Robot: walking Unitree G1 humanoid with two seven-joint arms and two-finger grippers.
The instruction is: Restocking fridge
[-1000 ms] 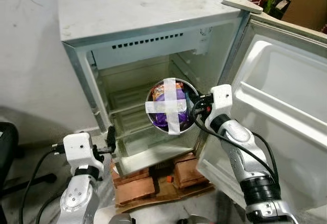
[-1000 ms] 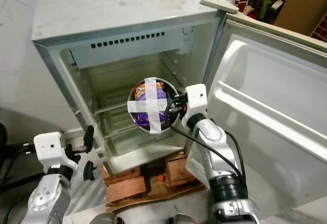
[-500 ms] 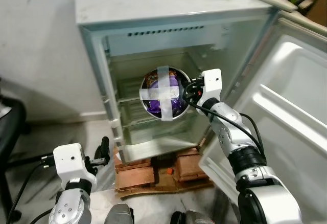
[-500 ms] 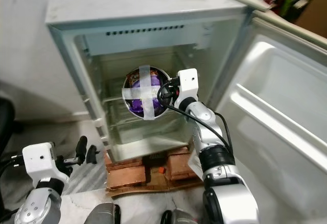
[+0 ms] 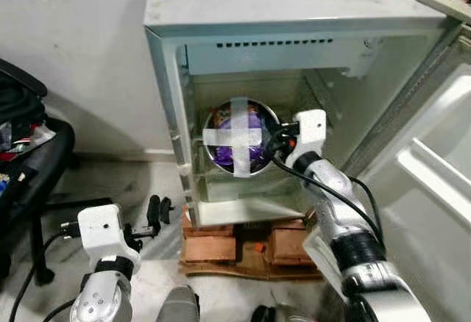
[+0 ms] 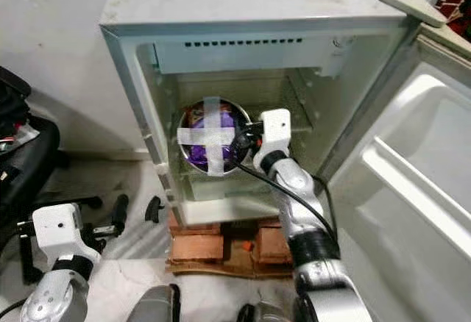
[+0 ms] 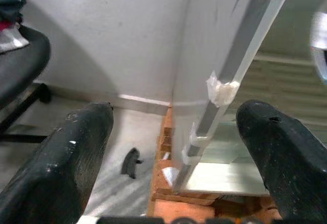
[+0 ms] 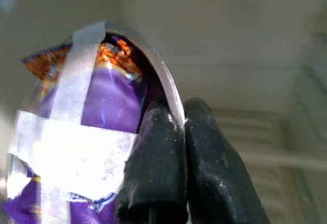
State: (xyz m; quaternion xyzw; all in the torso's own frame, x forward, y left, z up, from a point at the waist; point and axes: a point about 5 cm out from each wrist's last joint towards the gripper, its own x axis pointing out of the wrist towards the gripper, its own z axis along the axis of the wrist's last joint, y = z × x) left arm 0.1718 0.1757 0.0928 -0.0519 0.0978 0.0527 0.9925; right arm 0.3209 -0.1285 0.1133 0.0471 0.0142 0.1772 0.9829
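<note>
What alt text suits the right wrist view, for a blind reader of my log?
The right claw pinches the rim of a steel bowl, which holds purple snack packets under a cross of white tape, inside the pale fridge.

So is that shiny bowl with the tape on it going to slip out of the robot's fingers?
Maybe. The right gripper pinches only the thin rim of the metal bowl, which looks smooth. The tilted bowl could swing. The tape cross likely keeps the purple packet in.

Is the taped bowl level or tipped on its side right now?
Tipped: the bowl faces its taped mouth outward at the fridge opening, held by its rim in the right pincer.
</note>
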